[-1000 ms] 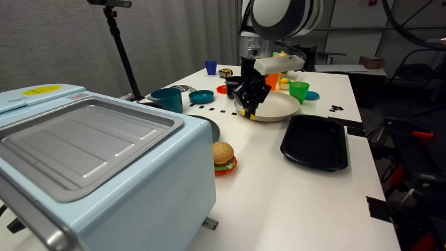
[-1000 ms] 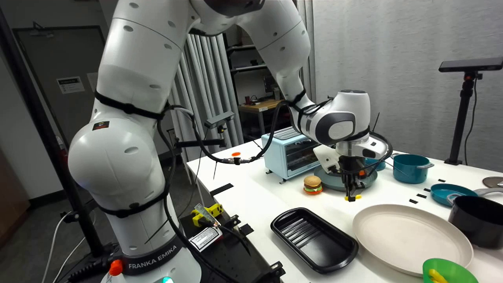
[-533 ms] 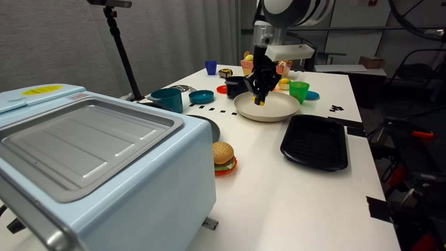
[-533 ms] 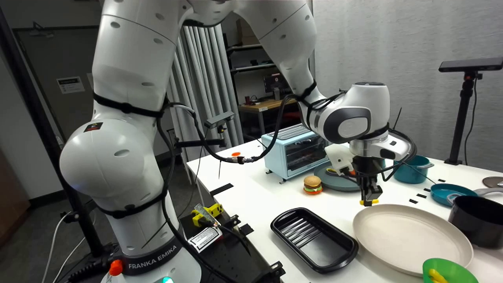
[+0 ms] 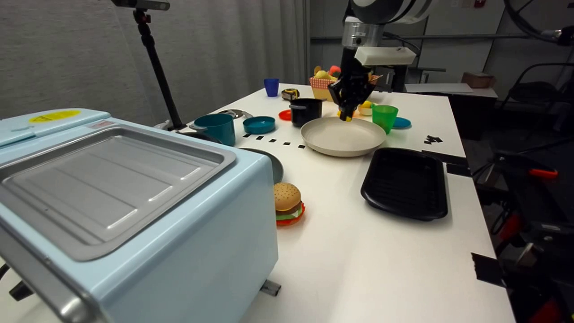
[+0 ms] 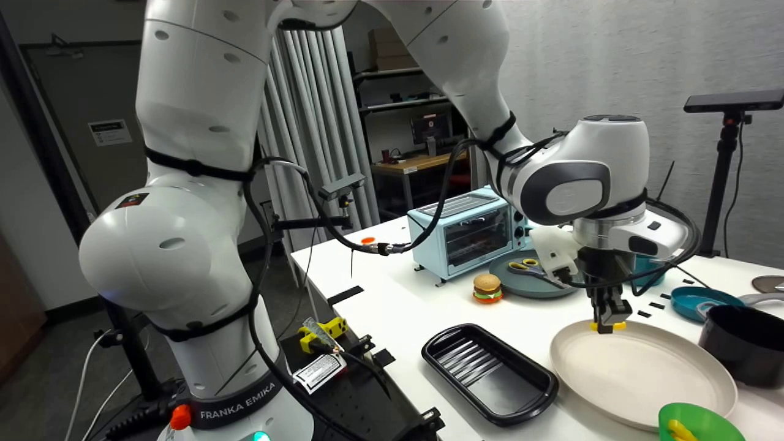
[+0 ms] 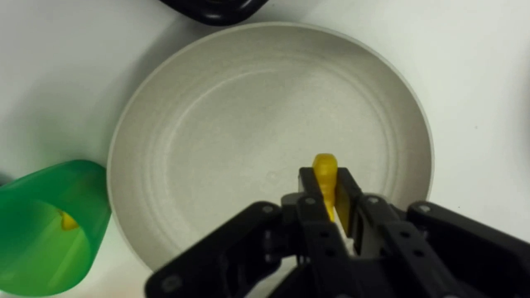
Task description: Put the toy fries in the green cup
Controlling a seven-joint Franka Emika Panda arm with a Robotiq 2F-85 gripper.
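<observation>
My gripper (image 7: 324, 182) is shut on the toy fries (image 7: 326, 165), a small yellow piece pinched between the fingertips. In an exterior view the gripper (image 6: 605, 324) holds the fries (image 6: 620, 326) above the far part of the white plate; yellow also shows at the fingertips in an exterior view (image 5: 348, 119). The green cup (image 5: 384, 119) stands upright beside the plate. It shows at the lower right of an exterior view (image 6: 710, 422) and at the lower left of the wrist view (image 7: 85, 182). Another yellow piece (image 7: 68, 221) lies inside the cup.
The white plate (image 6: 649, 380) lies below the gripper, touching or close to the cup. A black tray (image 6: 465, 361) and a black pot (image 6: 750, 355) flank the plate. A toy burger (image 6: 487, 288), a blue toaster oven (image 6: 459, 236) and a basket of toy food (image 5: 322, 87) stand farther off.
My gripper has risen from the table and carried the toy fries over the plate, closer to the green cup. The cup, plate and burger have not moved.
</observation>
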